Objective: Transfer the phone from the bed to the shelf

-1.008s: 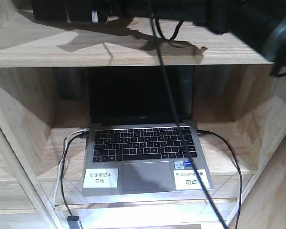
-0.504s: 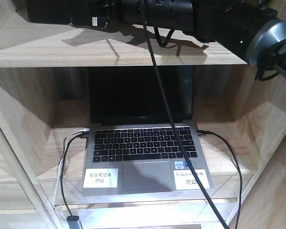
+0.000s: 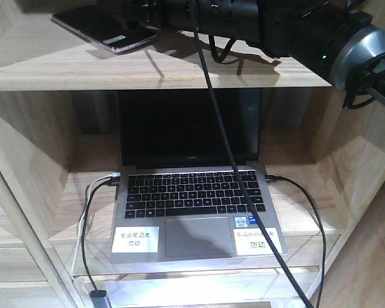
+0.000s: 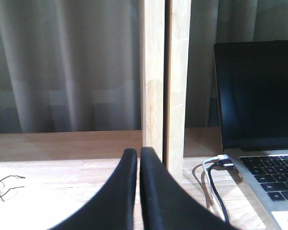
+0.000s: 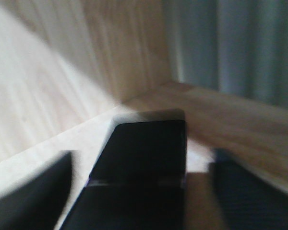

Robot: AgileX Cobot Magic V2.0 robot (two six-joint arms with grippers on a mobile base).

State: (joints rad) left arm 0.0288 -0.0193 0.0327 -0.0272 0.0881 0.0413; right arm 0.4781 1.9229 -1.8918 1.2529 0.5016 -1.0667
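The phone (image 3: 106,29) lies flat on the upper board of the light-wood shelf (image 3: 179,76), at its left, pinkish edge toward me. My right arm (image 3: 276,25) reaches in from the right above that board. In the right wrist view, my right gripper (image 5: 143,158) is open, and the glossy black phone (image 5: 149,134) lies between its fingers with a gap on each side. That view is blurred. My left gripper (image 4: 136,154) is shut on nothing, low before a shelf upright (image 4: 165,72). The bed is out of view.
An open grey laptop (image 3: 192,192) with white labels fills the compartment below, with cables (image 3: 86,218) on both sides. A black cable (image 3: 212,96) hangs from my right arm across it. Shelf side walls (image 3: 25,160) close in the compartment. A grey curtain (image 4: 62,62) hangs behind.
My right gripper held the phone above the upper board's left. It has now opened, leaving the phone lying on the board.
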